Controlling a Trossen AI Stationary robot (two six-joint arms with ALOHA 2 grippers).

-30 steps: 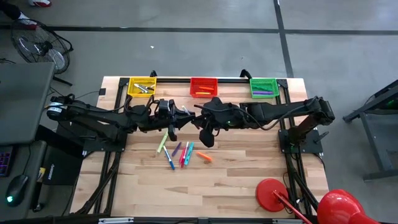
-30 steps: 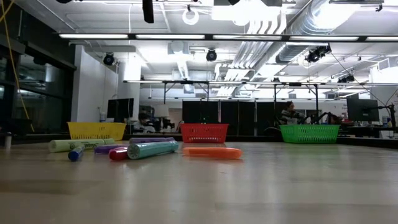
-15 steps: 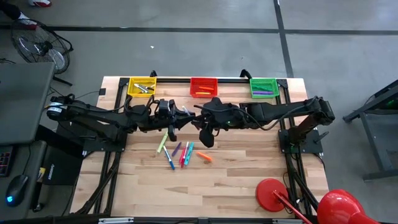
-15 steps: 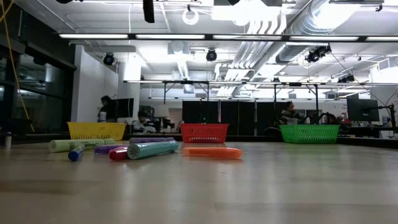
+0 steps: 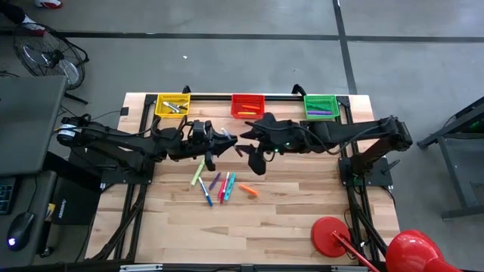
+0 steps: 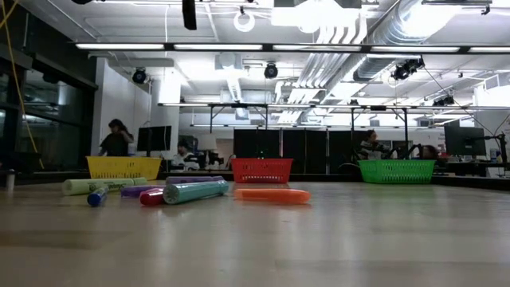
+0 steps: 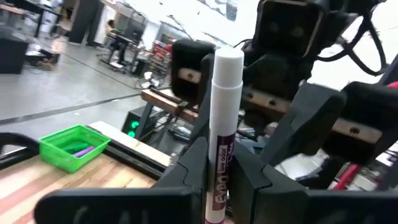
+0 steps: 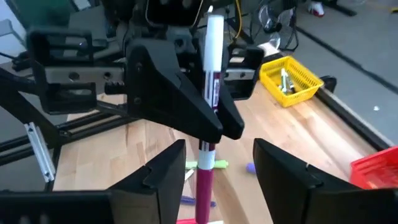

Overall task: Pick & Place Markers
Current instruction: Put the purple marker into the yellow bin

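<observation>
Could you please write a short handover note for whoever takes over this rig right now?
Left gripper: shut on a purple marker, held at a slant above mid-table.
Right gripper: open, with a finger on either side of that marker, not gripping it.
Table: about six loose markers lie in front of the arms.
Done: some markers are in the yellow basket, red basket and green basket.
Left: place the held marker, then the loose ones.
</observation>
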